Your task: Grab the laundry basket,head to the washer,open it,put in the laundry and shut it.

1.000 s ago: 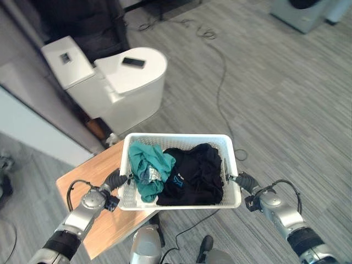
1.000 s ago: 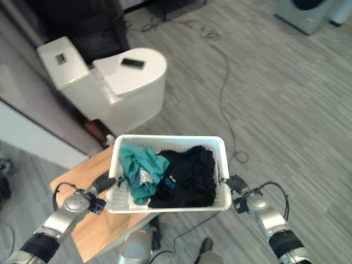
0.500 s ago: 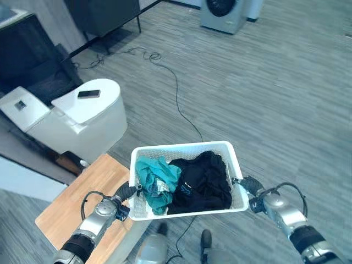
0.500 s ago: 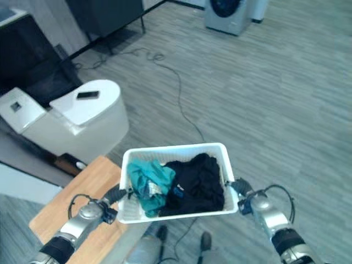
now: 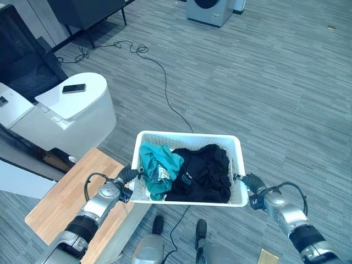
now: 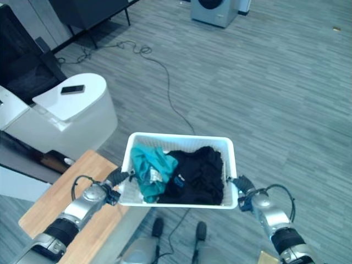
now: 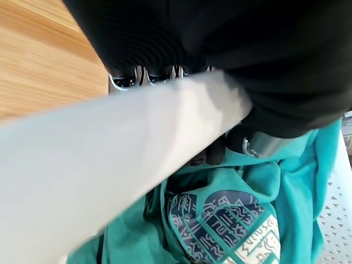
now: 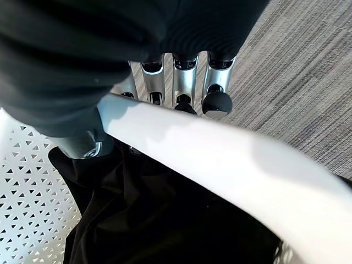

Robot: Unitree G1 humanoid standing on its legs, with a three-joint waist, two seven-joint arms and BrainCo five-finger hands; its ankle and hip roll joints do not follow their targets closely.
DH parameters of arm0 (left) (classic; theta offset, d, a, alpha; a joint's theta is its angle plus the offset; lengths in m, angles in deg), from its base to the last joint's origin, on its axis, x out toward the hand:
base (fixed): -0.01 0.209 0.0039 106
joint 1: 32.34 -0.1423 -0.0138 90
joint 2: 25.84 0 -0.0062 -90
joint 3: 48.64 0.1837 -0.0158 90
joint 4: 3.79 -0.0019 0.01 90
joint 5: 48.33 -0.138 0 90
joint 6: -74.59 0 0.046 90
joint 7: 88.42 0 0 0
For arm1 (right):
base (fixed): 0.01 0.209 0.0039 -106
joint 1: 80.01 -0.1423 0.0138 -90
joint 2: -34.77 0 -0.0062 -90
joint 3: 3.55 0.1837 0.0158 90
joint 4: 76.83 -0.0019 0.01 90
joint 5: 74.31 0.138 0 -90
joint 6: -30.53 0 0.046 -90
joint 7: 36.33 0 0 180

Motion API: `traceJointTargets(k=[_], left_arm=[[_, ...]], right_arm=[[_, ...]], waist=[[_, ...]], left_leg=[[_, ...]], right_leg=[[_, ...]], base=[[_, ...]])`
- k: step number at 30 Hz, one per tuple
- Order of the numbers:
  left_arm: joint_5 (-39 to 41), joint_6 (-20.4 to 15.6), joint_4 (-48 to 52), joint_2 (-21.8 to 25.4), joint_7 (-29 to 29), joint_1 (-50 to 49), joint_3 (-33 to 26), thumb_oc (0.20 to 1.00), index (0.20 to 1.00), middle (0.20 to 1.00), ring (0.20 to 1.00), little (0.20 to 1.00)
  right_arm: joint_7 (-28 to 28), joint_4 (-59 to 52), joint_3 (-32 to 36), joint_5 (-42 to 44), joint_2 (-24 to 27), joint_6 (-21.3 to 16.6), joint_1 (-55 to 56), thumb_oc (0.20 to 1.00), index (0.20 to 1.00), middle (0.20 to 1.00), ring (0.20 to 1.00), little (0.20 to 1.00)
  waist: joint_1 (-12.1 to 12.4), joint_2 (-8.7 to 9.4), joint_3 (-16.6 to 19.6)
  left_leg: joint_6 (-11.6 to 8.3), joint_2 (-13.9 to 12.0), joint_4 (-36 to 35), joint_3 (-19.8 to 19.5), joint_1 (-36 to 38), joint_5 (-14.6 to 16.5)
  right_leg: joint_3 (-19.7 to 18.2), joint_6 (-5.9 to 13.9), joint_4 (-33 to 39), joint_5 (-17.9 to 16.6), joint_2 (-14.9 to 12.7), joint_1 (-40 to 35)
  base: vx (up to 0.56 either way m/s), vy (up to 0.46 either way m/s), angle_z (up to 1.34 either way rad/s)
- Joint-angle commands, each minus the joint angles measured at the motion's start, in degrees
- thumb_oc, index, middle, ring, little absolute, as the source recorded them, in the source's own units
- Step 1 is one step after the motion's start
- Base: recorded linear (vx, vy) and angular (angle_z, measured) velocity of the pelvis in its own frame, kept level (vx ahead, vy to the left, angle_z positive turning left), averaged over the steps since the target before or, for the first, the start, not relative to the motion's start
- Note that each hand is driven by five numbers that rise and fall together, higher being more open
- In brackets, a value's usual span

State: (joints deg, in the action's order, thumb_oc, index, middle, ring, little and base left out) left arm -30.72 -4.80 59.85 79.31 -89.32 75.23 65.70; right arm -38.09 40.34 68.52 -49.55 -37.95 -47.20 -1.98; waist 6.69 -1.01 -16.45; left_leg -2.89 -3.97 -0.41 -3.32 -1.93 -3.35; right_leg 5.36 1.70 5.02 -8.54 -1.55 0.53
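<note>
A white laundry basket (image 5: 186,135) is held in the air between my two hands. It carries a teal garment (image 5: 158,167) on its left side and a black garment (image 5: 204,172) on its right. My left hand (image 5: 124,176) is shut on the basket's left rim (image 7: 110,159), fingers (image 7: 147,77) curled under it. On the opposite side, my right hand (image 5: 248,182) is shut on the right rim (image 8: 220,159), with its fingers (image 8: 185,82) hooked beneath. The grey washer (image 5: 208,7) stands far off at the top of the eye views.
A white toilet-like unit (image 5: 60,113) with a phone (image 5: 73,88) on its lid stands to the left. Below my left arm is a wooden table (image 5: 63,201). A black cable (image 5: 159,71) trails across the grey plank floor. A dark cabinet (image 5: 88,11) stands at the back left.
The camera has swung round: the white unit and the table have slid left, and the washer has come closer into view at the top. Both hands still hold the basket.
</note>
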Motion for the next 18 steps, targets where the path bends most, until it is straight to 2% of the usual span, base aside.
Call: traceJointTargets(k=[1,2,3,4,6,7,9,11,12,15,18], left_arm=[[-1.28,-2.88,-5.01,1.82,2.06,7.30,0.24,0.200,0.200,0.200,0.200,0.200],[-1.32,-2.74,-5.48,1.63,2.10,7.95,0.70,0.200,0.200,0.200,0.200,0.200],[-1.55,-2.60,-6.03,1.30,2.12,8.94,1.03,0.200,0.200,0.200,0.200,0.200],[-1.80,-2.49,-7.44,0.44,2.57,10.72,1.49,0.200,0.200,0.200,0.200,0.200],[-1.79,-2.52,-7.50,0.40,2.57,10.81,1.52,0.200,0.200,0.200,0.200,0.200],[-1.59,-2.10,-8.90,-0.38,2.82,11.92,1.96,0.200,0.200,0.200,0.200,0.200],[-2.06,-2.20,-8.94,-0.11,2.89,12.02,0.92,0.200,0.200,0.200,0.200,0.200],[-2.16,-2.29,-8.87,0.28,2.83,11.95,0.71,0.200,0.200,0.200,0.200,0.200],[-2.27,-2.62,-10.29,0.53,3.04,12.74,1.20,0.200,0.200,0.200,0.200,0.200],[-2.04,-2.77,-12.65,1.00,3.03,13.89,1.33,0.200,0.200,0.200,0.200,0.200],[-1.83,-2.68,-12.60,1.71,3.01,13.84,0.75,0.200,0.200,0.200,0.200,0.200]], right_arm=[[0.40,-0.98,5.75,5.02,4.82,-4.62,-2.60,0.200,0.200,0.200,0.200,0.200],[0.46,-0.71,5.83,4.98,4.98,-4.56,-2.50,0.200,0.200,0.200,0.200,0.200],[0.49,-0.55,5.92,4.99,5.25,-4.51,-2.37,0.200,0.200,0.200,0.200,0.200],[0.91,-0.32,6.18,5.04,6.09,-4.56,-2.41,0.200,0.200,0.200,0.200,0.200],[0.90,-0.31,6.22,5.05,6.12,-4.57,-2.43,0.200,0.200,0.200,0.200,0.200],[1.11,-0.15,5.79,5.18,6.44,-4.37,-3.01,0.200,0.200,0.200,0.200,0.200],[0.68,-1.39,5.33,4.93,6.49,-3.91,-3.20,0.200,0.200,0.200,0.200,0.200],[0.35,-2.36,5.08,4.95,6.36,-3.81,-3.08,0.200,0.200,0.200,0.200,0.200],[0.31,-2.75,4.18,5.14,5.89,-4.22,-3.39,0.200,0.200,0.200,0.200,0.200],[0.84,-0.39,2.38,5.88,4.14,-5.09,-6.02,0.200,0.200,0.200,0.200,0.200],[1.32,0.88,0.97,6.34,1.44,-5.64,-7.81,0.200,0.200,0.200,0.200,0.200]], waist=[[-0.52,2.18,3.46],[-0.64,2.30,3.24],[-0.76,2.71,2.72],[-0.62,2.98,1.17],[-0.71,2.76,1.21],[-0.29,2.75,0.54],[1.20,2.44,0.40],[1.78,2.50,0.76],[3.12,1.98,0.96],[5.18,0.87,1.35],[6.71,0.86,1.81]], left_leg=[[0.70,2.95,7.10,2.42,-0.24,5.11],[0.42,2.46,9.09,2.38,-0.68,5.32],[-0.10,1.49,13.63,2.33,-2.40,4.00],[-0.21,0.34,24.80,1.36,-8.00,0.40],[-0.26,0.18,25.50,1.12,-8.48,0.69],[0.70,1.46,28.59,1.12,-11.35,0.30],[1.62,5.36,26.67,1.80,-13.91,3.45],[1.93,6.35,23.79,2.53,-14.05,3.90],[2.00,6.70,18.93,5.19,-15.68,1.61],[1.86,7.71,12.57,7.47,-16.83,-2.72],[1.80,7.97,9.54,11.83,-17.65,-3.89]], right_leg=[[2.09,0.19,-1.73,8.56,1.61,-3.32],[2.01,-0.09,-2.11,8.97,1.91,-3.51],[1.61,-0.49,-2.40,9.22,2.09,-3.96],[0.85,-1.38,-2.60,9.12,2.68,-5.07],[0.98,-1.41,-2.59,9.09,2.90,-4.97],[1.24,-1.49,-2.18,9.04,2.88,-5.77],[-0.54,-0.83,-2.07,9.81,3.33,-7.01],[-1.30,-0.69,-2.36,10.30,3.41,-7.18],[-2.37,-1.01,-3.54,11.60,4.59,-8.14],[-3.99,-1.91,-5.77,13.99,7.34,-9.79],[-5.39,-2.60,-7.43,16.37,8.76,-12.02]], base=[[0.02,-0.153,0.03],[0.01,-0.183,0.08],[-0.02,-0.277,0.10],[-0.02,-0.226,0.10],[0.00,-0.106,-0.01],[0.07,-0.061,-0.19],[0.13,-0.025,-0.36],[0.18,-0.013,-0.73],[0.33,-0.045,-0.61],[0.33,-0.044,-0.56],[0.36,-0.008,-0.45]])
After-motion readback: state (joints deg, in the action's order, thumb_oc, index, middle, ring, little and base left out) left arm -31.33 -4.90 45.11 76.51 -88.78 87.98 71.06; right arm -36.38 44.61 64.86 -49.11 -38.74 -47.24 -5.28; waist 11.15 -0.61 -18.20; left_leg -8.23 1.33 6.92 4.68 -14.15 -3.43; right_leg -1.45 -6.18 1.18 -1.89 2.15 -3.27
